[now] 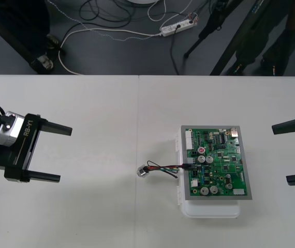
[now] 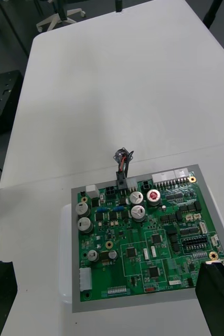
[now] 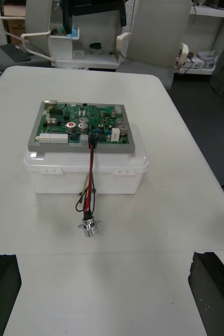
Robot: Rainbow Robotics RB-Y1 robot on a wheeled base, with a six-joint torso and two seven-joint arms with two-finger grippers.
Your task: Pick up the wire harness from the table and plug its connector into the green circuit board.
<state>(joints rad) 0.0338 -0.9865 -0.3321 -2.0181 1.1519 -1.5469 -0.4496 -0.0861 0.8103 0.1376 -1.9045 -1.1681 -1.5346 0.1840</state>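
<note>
Wire harness (image 1: 163, 168) is plugged into the green circuit board (image 1: 217, 163) atop its white base (image 1: 209, 209), socket (image 1: 142, 171) laid on the table (image 1: 85, 103); left gripper (image 1: 64, 154) and right gripper (image 1: 280, 154) are held wide open, empty, at opposite table edges.

The left arm's black two-finger gripper (image 1: 64, 154) waits at the left side with its silver wrist (image 1: 1, 132) behind it. Its fingers (image 1: 53, 127) point right, spread wide and holding nothing. The right arm's black two-finger gripper (image 1: 280, 154) waits at the right edge, fingers pointing left, likewise spread wide and empty.
</note>
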